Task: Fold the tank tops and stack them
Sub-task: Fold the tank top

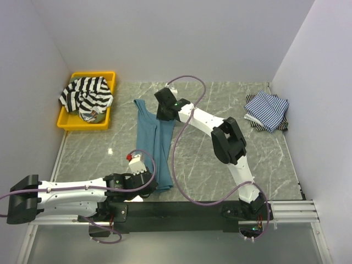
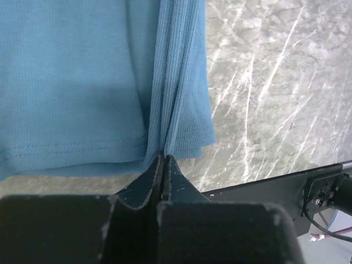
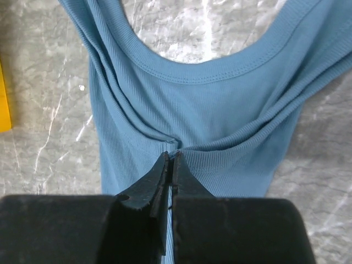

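A teal-blue tank top [image 1: 155, 140] lies lengthwise on the marble table, folded narrow. My left gripper [image 1: 147, 177] is shut on its bottom hem [image 2: 165, 146] at the near end. My right gripper [image 1: 166, 111] is shut on the cloth just below the neckline [image 3: 181, 146] at the far end. A black-and-white striped tank top [image 1: 86, 96] lies heaped in the yellow tray [image 1: 66, 122] at the back left. Thin blue-and-white striped tank tops [image 1: 267, 110] lie in a pile at the back right.
The yellow tray's edge shows at the left of the right wrist view [image 3: 3, 102]. The black mounting rail [image 1: 181, 210] runs along the near table edge and shows in the left wrist view [image 2: 275, 187]. Grey walls close in on the left, back and right.
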`<control>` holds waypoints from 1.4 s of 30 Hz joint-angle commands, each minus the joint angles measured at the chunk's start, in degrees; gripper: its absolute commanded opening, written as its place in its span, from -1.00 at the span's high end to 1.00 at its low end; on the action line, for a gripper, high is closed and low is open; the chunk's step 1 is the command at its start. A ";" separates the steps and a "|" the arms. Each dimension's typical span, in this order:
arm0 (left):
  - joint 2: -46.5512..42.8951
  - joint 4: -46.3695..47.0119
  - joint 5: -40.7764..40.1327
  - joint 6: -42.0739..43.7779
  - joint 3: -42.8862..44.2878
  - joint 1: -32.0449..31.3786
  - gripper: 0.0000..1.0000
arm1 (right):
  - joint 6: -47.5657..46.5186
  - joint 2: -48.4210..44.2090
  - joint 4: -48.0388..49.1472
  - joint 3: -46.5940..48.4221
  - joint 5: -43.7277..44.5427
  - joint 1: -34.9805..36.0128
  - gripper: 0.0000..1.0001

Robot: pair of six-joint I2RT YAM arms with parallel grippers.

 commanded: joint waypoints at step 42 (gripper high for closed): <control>-9.17 -24.00 -9.30 -9.73 8.81 0.04 0.33 | -2.79 -8.87 9.36 -6.83 -1.13 -1.85 0.06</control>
